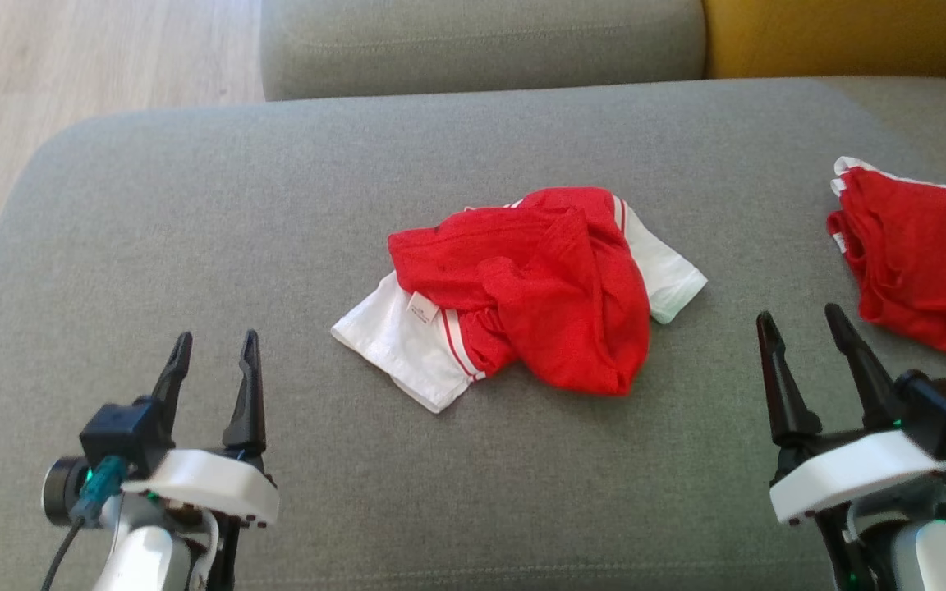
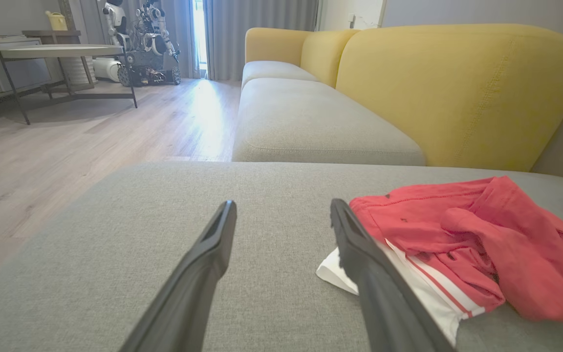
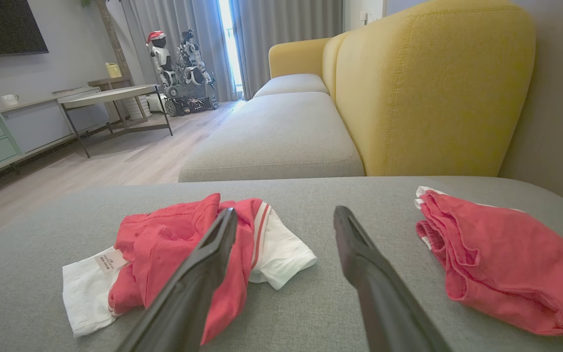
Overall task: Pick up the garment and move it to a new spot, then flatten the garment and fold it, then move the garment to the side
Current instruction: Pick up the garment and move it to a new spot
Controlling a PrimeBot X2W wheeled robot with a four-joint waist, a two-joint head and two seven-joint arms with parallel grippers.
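Both grippers: fingers spread, empty.
Left gripper (image 1: 218, 334): left of garment, apart.
Right gripper (image 1: 797, 312): right of it, apart.
Garment (image 1: 539, 287): crumpled, mid cushion (image 1: 276, 205).
Red cloth (image 1: 925, 254): far right.

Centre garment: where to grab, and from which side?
Probably the red fold of the garment, pinched from above on the near side: it stands proud of the cushion, while the white sleeve lies flat.
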